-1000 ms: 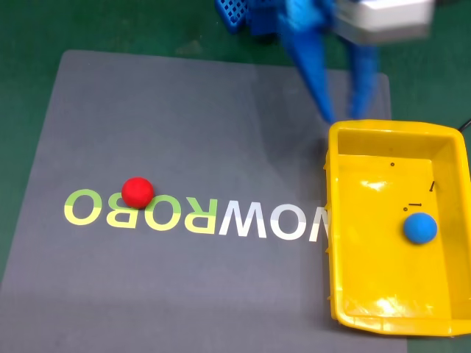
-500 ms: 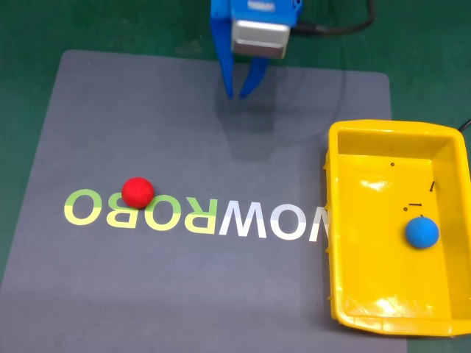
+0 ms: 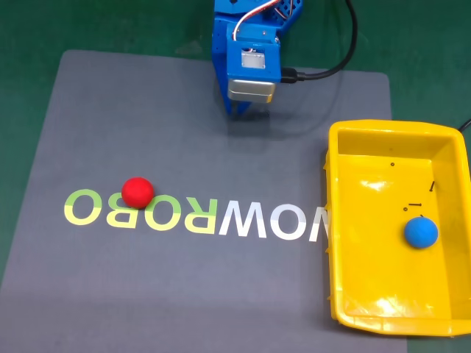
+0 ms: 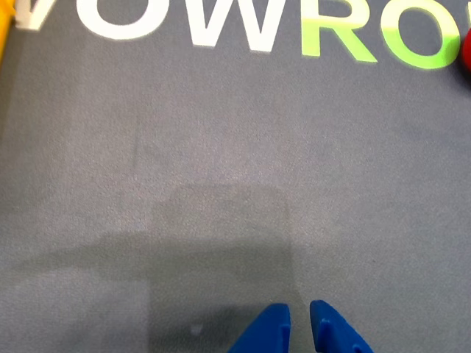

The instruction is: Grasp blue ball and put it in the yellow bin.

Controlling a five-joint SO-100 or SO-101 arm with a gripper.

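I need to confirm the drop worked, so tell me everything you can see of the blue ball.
The blue ball is a small, matte, bright blue sphere lying inside the yellow bin, on its floor toward the right wall in the fixed view. It looks whole and round. A few tiny dark screws lie just above it. Nothing grips it: the pincer is apart, over the grey mat.

A green table (image 3: 29, 29) carries a grey mat (image 3: 147, 118) printed with white and green letters. On the mat, a red ball (image 3: 137, 192) sits toward its left edge; a yellow bin (image 3: 333, 220) overhangs its right edge.
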